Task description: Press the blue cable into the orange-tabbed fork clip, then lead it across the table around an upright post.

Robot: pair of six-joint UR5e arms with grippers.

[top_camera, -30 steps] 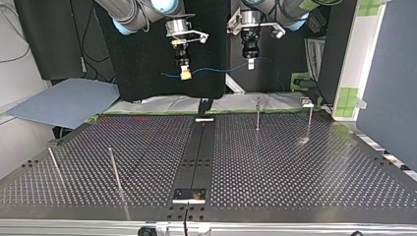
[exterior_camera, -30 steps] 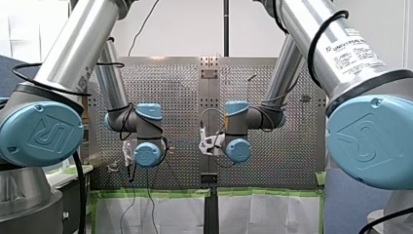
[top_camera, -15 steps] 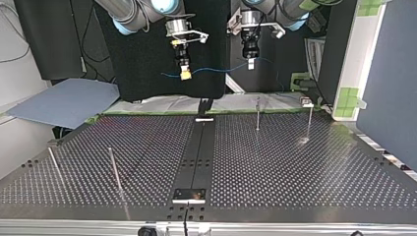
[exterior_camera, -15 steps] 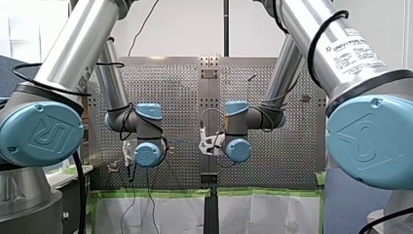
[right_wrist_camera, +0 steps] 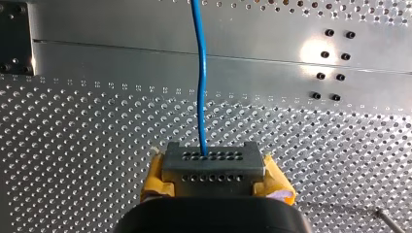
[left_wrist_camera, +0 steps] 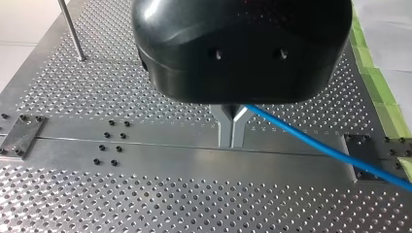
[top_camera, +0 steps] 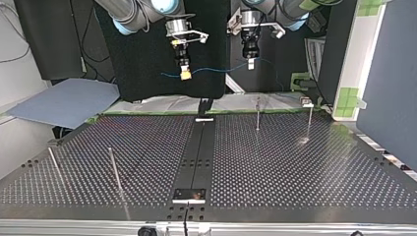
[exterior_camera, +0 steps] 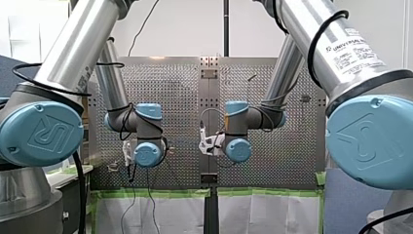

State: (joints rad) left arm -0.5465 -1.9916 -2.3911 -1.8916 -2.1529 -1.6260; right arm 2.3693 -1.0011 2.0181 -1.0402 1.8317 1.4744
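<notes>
Holds the blue cable [top_camera: 216, 69] strung in mid-air between both tools, well above the worktop [top_camera: 295, 167]. Pinches it in my left tool [left_wrist_camera: 232, 131], metal fingers shut on it, running off toward four o'clock. Clamps it too in my right tool [right_wrist_camera: 213, 165], yellow pads closed, leading away at twelve o'clock. Leaves an upright post [top_camera: 257, 114], apparently untouched, around one o'clock of the worktop's middle.

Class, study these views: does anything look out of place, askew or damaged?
Nothing looks damaged or spilled. The cable is off the table, strung slack between my left gripper and my right gripper, both shut on it, with a loose end trailing past the right one.
</notes>
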